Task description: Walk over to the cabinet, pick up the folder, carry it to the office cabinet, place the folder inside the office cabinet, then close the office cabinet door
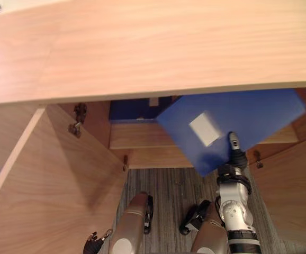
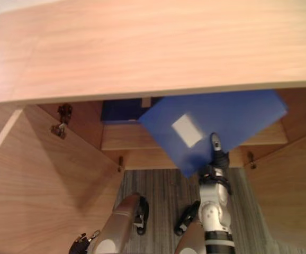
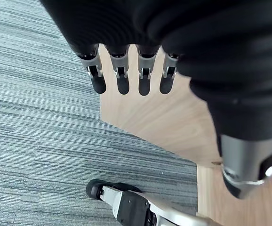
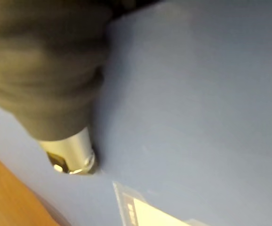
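Here, my right hand [image 1: 233, 143] holds the blue folder [image 1: 243, 119] by its near edge: my thumb [image 4: 70, 157] presses down on the top face, while the fingers lie beneath the folder, where I cannot see them. The folder is off the ground and turned at an angle. Its near corner juts out over the grey carpet [image 1: 163, 188], and its far edge is tucked beneath the wooden top [image 1: 142, 47] of the office cabinet [image 1: 142, 151]. A white label [image 1: 205, 129] sits on its upper face. Behind it, on the shelf [image 1: 137, 136], a dark blue thing [image 1: 129, 110] rests at the back. Both doors stand open, the left door [image 1: 52, 185] and the right door [image 1: 290, 185]. My left hand [image 1: 95, 243] hangs low beside the left door, its fingers [image 3: 122, 82] straight and loose, holding nothing.
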